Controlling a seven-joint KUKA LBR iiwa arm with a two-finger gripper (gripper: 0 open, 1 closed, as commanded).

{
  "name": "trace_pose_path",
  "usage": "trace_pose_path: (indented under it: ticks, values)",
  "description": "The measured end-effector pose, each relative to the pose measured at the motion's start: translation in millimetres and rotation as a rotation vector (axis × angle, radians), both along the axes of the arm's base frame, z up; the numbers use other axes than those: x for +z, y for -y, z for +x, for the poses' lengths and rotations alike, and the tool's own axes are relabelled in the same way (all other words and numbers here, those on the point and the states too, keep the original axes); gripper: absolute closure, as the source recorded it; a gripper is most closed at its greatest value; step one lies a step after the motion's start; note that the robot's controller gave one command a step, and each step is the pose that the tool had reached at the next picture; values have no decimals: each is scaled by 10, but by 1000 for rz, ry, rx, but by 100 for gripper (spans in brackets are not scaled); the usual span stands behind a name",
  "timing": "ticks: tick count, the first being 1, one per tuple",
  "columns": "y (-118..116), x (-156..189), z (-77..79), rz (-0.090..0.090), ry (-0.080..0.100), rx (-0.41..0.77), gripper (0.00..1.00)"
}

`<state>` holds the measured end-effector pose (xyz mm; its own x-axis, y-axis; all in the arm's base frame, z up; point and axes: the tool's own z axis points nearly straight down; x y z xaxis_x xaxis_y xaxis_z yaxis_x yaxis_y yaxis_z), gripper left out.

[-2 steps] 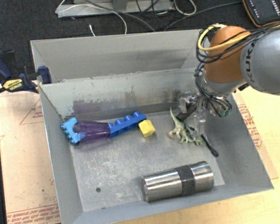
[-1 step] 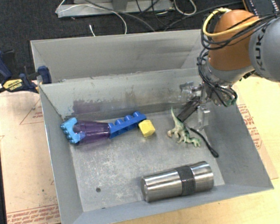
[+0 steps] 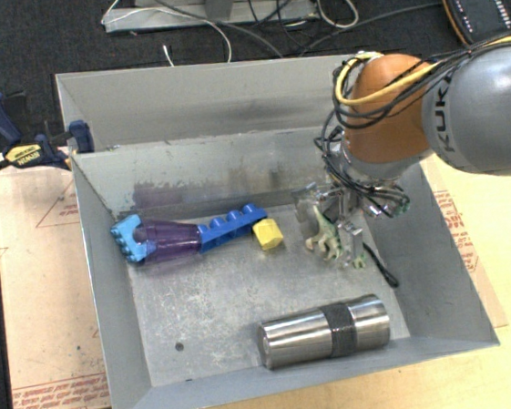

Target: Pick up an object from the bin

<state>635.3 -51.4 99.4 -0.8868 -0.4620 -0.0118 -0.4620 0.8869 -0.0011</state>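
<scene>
My gripper (image 3: 334, 238) hangs low over the bin floor in the right middle, under the orange wrist cover. A small yellow block (image 3: 268, 234) lies just to its left, apart from it. A thin black stick (image 3: 380, 265) lies on the floor by the gripper's lower right side. In front of the gripper, near the bin's front wall, a silver metal cylinder with a dark band (image 3: 323, 331) lies on its side.
A blue toothed plastic piece with a purple translucent middle (image 3: 186, 235) lies across the left half of the bin, its right end close to the yellow block. The arm comes in from the right over the bin's right wall.
</scene>
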Motion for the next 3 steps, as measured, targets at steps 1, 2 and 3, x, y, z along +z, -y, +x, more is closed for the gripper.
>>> trace_pose_path:
  ticks: [1,2,3]
  values:
    - [979,-292,220,0,11,-146,0]
    - [901,-297,139,5,8,12,100]
    - [901,-296,139,5,8,12,100]
